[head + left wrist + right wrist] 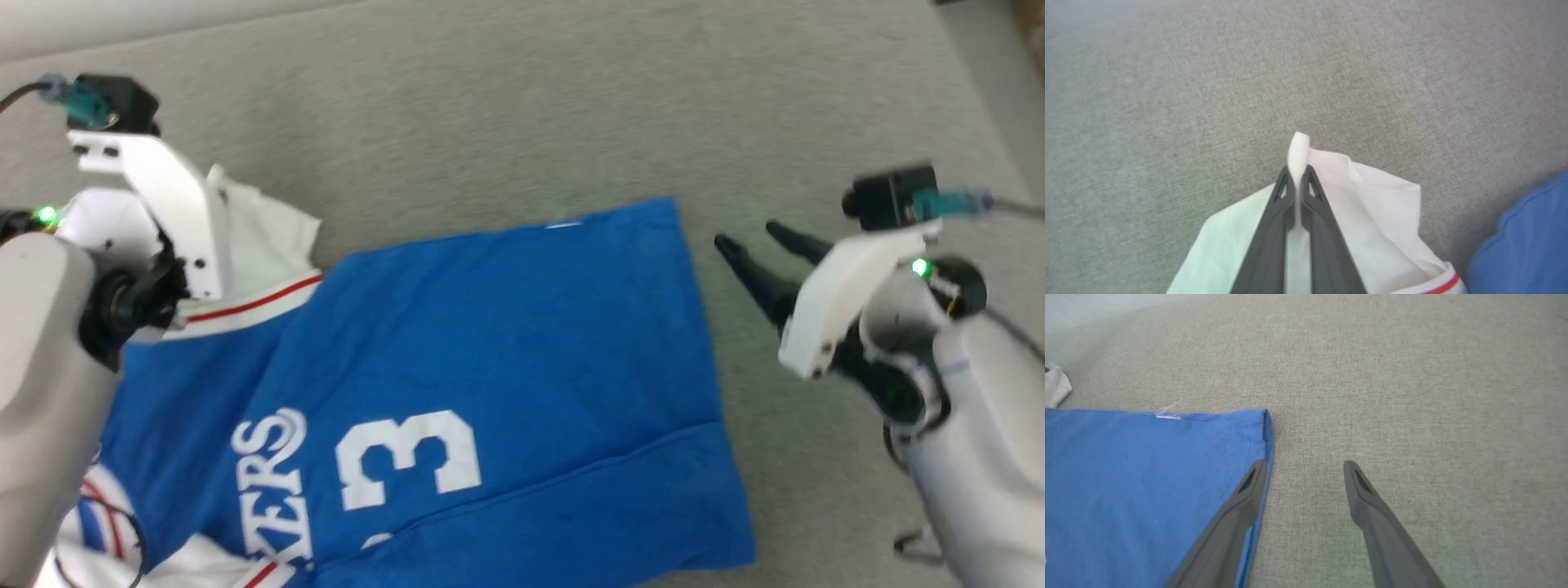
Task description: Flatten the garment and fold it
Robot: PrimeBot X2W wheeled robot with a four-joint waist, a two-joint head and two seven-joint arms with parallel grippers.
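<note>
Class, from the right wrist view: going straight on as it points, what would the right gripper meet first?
Probably the grey fabric surface: the open right gripper points along it, beside a hem corner of the blue jersey, which it might brush. Height unclear.

Grey-beige woven surface [522, 106]
Fine weave, evenly lit; a paler smooth strip [122, 24] runs along its far edge.

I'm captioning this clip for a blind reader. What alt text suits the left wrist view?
The left gripper, its two dark fingers shut, pinches a fold of white sleeve over a grey fabric surface. The blue body of the shirt shows at the lower right.
</note>
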